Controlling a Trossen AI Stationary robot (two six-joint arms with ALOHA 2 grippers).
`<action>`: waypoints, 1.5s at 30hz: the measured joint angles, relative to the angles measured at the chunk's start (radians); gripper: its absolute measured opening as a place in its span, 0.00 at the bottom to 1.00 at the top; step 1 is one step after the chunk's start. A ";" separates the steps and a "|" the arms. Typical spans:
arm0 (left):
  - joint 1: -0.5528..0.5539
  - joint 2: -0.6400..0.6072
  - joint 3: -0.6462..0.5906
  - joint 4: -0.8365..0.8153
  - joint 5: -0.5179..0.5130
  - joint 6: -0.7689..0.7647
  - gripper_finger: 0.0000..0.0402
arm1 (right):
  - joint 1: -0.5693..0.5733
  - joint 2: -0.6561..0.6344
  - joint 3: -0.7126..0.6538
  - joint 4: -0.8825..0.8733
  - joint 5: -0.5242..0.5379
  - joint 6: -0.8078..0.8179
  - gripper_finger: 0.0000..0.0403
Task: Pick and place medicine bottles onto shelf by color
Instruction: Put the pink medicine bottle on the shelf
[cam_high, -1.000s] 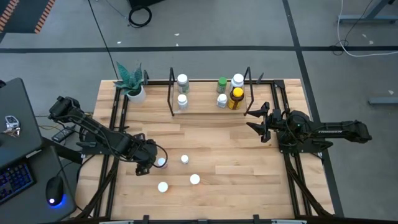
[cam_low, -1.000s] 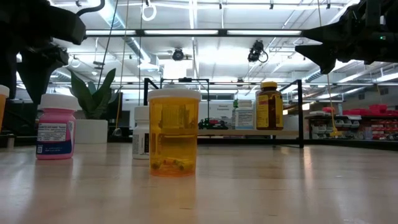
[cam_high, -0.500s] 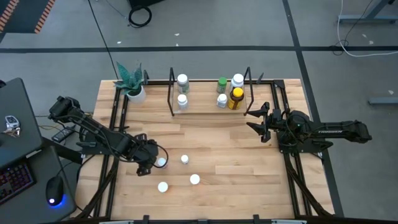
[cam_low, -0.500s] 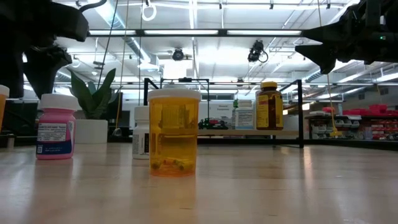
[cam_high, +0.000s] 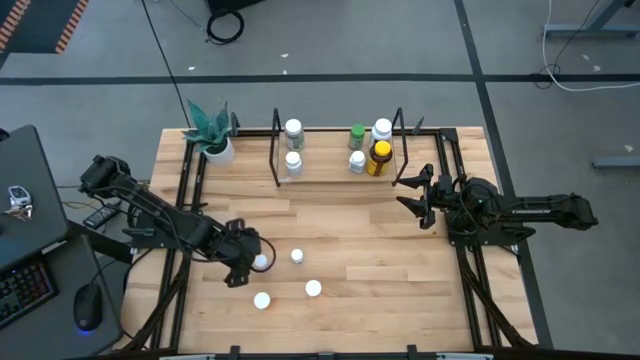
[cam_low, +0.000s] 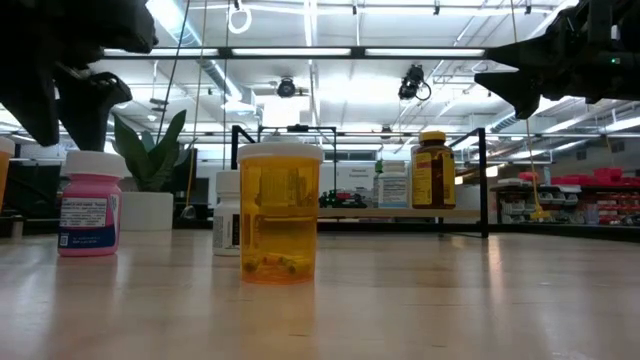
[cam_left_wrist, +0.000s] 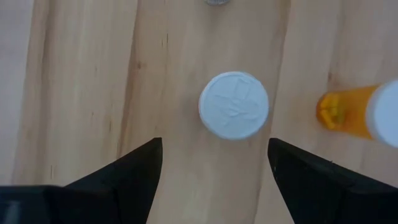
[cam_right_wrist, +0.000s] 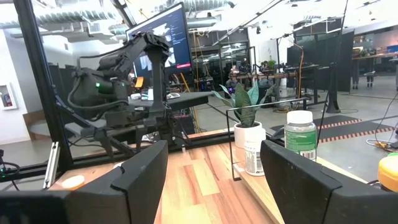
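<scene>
My left gripper (cam_high: 250, 264) hangs open, fingers pointing down, just above a pink white-capped bottle (cam_low: 88, 205) that stands upright on the table. In the left wrist view its cap (cam_left_wrist: 234, 113) shows ahead of the two spread fingers, which do not touch it. An orange bottle (cam_low: 280, 215) and a white bottle (cam_low: 228, 212) stand nearby. The shelf (cam_high: 330, 178) at the far edge holds two white bottles on its left, and a green-capped one, two white ones and the amber bottle (cam_high: 379, 156) on its right. My right gripper (cam_high: 402, 194) waits open, right of the shelf.
Three more white-capped bottles stand on the table near the middle (cam_high: 297, 256), (cam_high: 313, 288), (cam_high: 262, 300). A potted plant (cam_high: 212, 135) stands at the far left corner. Black frame rails run along both table sides.
My left gripper has moved a little toward the table's right edge, closer over the pink bottle, still open. The bottles have stayed where they were.
</scene>
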 joint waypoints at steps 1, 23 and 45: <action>0.000 0.011 0.000 0.005 0.006 0.010 0.74 | 0.000 0.000 0.000 0.000 0.000 0.000 0.66; 0.052 0.157 0.000 0.134 0.022 0.089 0.72 | 0.000 0.000 0.000 0.000 0.000 0.000 0.66; 0.087 0.157 0.000 0.127 0.028 0.099 0.44 | 0.000 0.000 0.000 0.000 0.000 0.000 0.66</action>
